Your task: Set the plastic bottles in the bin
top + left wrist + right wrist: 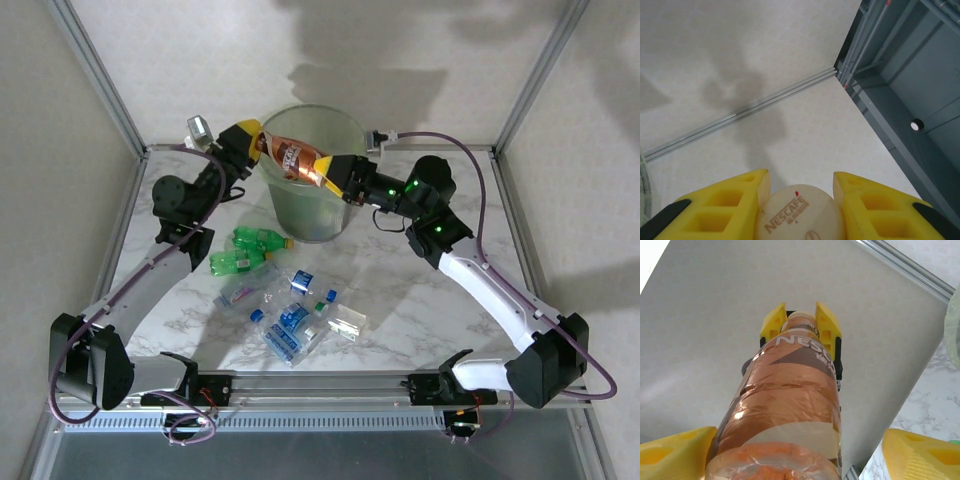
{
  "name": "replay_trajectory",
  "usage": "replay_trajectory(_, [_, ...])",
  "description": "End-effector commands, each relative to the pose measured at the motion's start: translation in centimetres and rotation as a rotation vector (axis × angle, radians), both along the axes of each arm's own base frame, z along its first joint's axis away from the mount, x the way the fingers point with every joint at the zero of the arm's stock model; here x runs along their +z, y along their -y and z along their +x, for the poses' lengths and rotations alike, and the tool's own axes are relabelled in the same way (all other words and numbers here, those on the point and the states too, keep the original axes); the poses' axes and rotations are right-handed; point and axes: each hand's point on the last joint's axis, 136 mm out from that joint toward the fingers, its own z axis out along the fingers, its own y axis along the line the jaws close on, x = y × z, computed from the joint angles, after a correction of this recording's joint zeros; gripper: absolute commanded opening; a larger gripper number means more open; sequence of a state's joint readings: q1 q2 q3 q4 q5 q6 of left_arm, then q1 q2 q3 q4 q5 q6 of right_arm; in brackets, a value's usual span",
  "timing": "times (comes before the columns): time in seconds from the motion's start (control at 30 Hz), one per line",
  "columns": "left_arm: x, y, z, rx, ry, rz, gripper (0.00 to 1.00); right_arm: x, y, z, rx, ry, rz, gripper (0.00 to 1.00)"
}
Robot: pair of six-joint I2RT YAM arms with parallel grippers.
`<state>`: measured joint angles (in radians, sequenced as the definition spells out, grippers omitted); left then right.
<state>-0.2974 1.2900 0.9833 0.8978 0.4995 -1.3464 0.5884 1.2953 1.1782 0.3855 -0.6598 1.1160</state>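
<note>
A white, grey-veined marble tabletop point(420, 300) is seen, boxed in by aluminium frame posts point(100, 70) and plain pale wall panels point(200, 50). Soft shadows are cast on the back panel. A metal rail point(320, 380) is fixed along the near edge, where both arm bases are bolted. From the left wrist, a dark grey panelled surface point(920, 75) is seen beyond a corner post.

The bin point(300, 215) is stood upright toward the back of the table, between the two arms. A brown bottle point(290, 155) is held lying across above its mouth. The left gripper point(252, 140) is clamped on the cap end of the bottle, the pale cap point(800, 215) being pinched between the yellow fingers point(730, 205). The right gripper point(335, 172) is placed around the bottle's base with its jaws spread. From the right wrist, a clear gap is seen on one side of the bottle point(790, 390), so no grip is made there.

Two green bottles point(250, 250) are left lying on the table just in front of the bin. A cluster of clear bottles point(290, 325) with blue labels is scattered nearer the rail.
</note>
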Motion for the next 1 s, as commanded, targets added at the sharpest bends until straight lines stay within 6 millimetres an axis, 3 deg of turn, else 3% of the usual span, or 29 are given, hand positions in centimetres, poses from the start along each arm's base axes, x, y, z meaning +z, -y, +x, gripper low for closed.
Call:
replay_trajectory(0.0, [1.3,-0.8,-1.0,0.024,0.064,-0.009,0.14,2.1,-0.2,-1.0,0.03,0.072,0.034,0.8])
replay_trajectory(0.33, [0.7,-0.7,-0.8,0.029,0.054,0.001,0.15,2.1,0.0,-1.0,0.013,0.08,0.022,0.64])
replay_trajectory(0.67, [0.0,-0.8,-0.2,0.056,0.028,0.021,0.25,1.9,0.1,-0.8,-0.003,0.083,0.003,0.56])
replay_trajectory(0.73, [-0.1,-0.9,-0.1,0.059,0.023,0.024,0.35,1.8,0.1,-0.7,-0.006,0.082,0.0,0.56])
replay_trajectory(0.9, [-0.2,-1.7,0.6,0.121,-0.009,0.076,0.99,1.7,0.3,0.1,-0.04,0.07,-0.024,0.54])
replay_trajectory(0.97, [0.6,-2.7,0.6,0.173,-0.003,0.112,0.99,1.2,0.8,1.5,-0.078,0.041,-0.053,0.53])
